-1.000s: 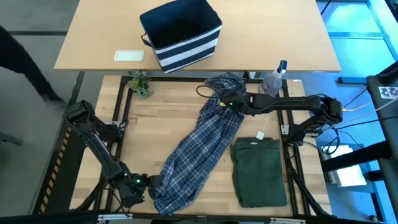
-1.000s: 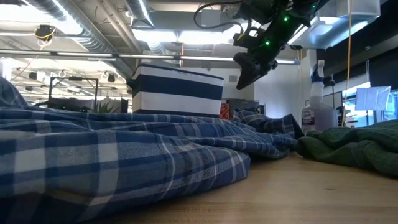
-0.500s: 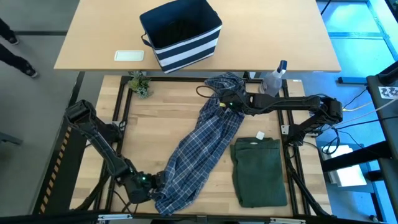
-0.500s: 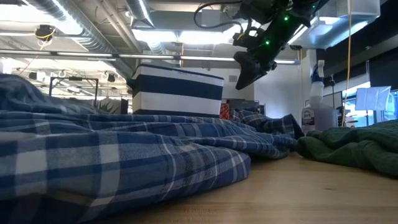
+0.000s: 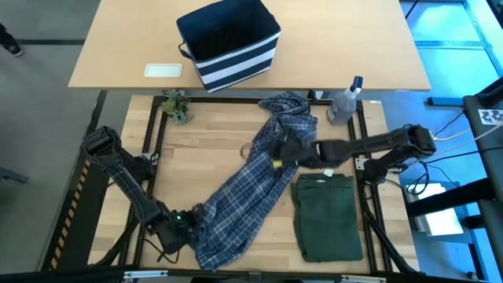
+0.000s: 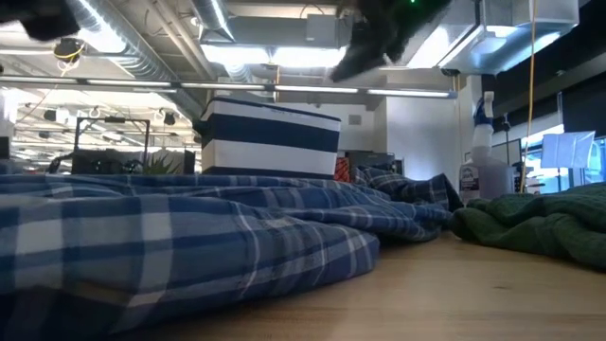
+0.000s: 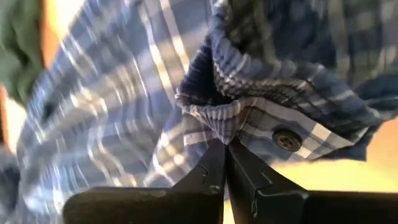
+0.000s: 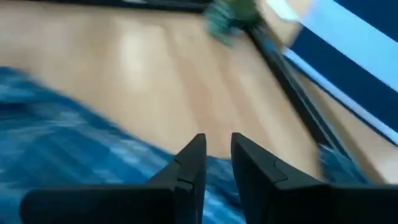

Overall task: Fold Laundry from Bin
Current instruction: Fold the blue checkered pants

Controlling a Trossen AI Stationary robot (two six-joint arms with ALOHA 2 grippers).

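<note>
The plaid shirt [image 5: 251, 185] sprawls diagonally across the table [image 5: 196, 153]; the bin [image 5: 229, 41] stands beyond. The left gripper [image 5: 189, 224] pinches its near hem shut — the right gripper [image 5: 277, 155], fingers slightly parted, hovers above its middle, holding nothing.

A grey floor [image 5: 39, 102] lies around the pale wood counter [image 5: 204, 157]. Beyond it, in the low view, strip lights [image 6: 275, 55] glow under a ceiling of silver ducts [image 6: 142, 43], beside a white wall [image 6: 417, 133] and a bright window [image 6: 568, 147].
</note>
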